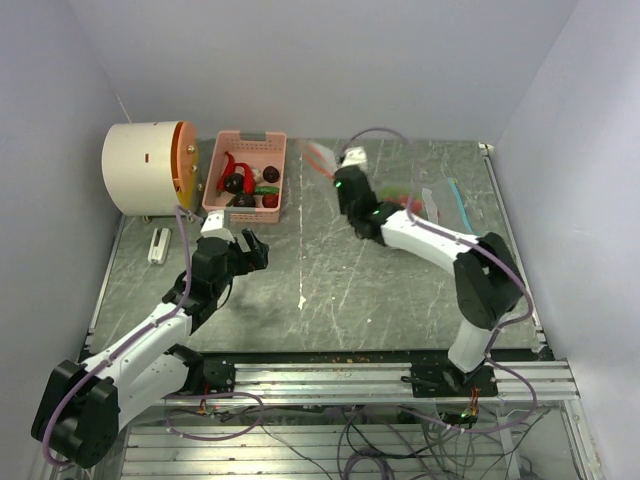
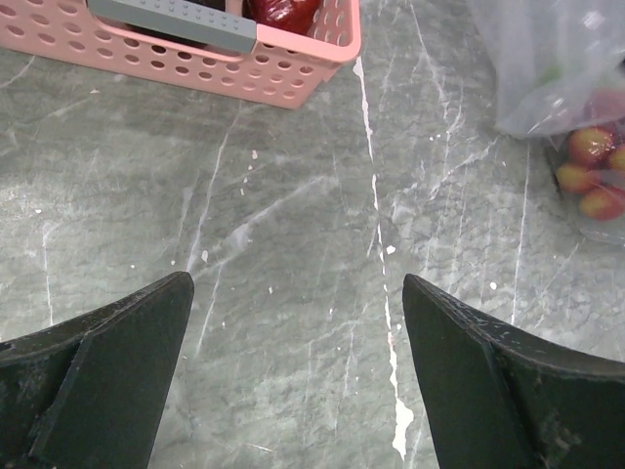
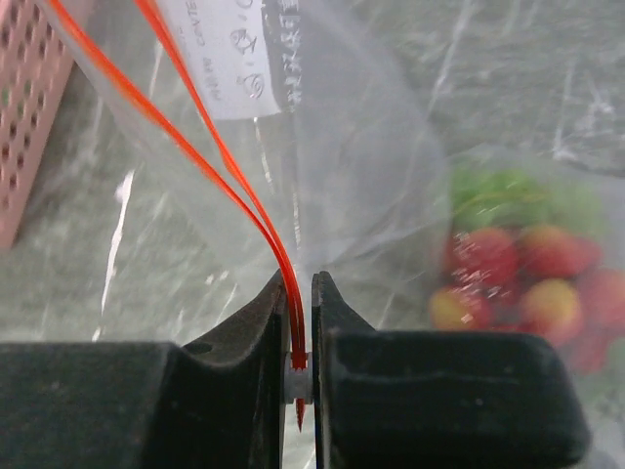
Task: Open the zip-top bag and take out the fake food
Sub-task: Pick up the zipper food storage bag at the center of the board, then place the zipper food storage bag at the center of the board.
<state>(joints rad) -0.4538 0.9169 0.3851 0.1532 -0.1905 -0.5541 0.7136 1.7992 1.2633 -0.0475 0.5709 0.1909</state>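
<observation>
A clear zip-top bag (image 3: 332,156) with a red zip strip (image 3: 210,151) lies at the back right of the table, holding red, yellow and green fake food (image 3: 518,278). My right gripper (image 3: 301,293) is shut on the zip strip, which splits into two lines above the jaws, and holds it up near the pink basket (image 1: 245,172). The bag (image 1: 420,200) shows in the top view beside the right gripper (image 1: 345,165). More fake food (image 1: 245,185) lies in the basket. My left gripper (image 1: 250,250) is open and empty over bare table; bag and food (image 2: 591,171) show at its right.
A white cylinder with an orange face (image 1: 150,168) stands at the back left beside the basket. A small white object (image 1: 158,245) lies near the left edge. Walls close in on the table on three sides.
</observation>
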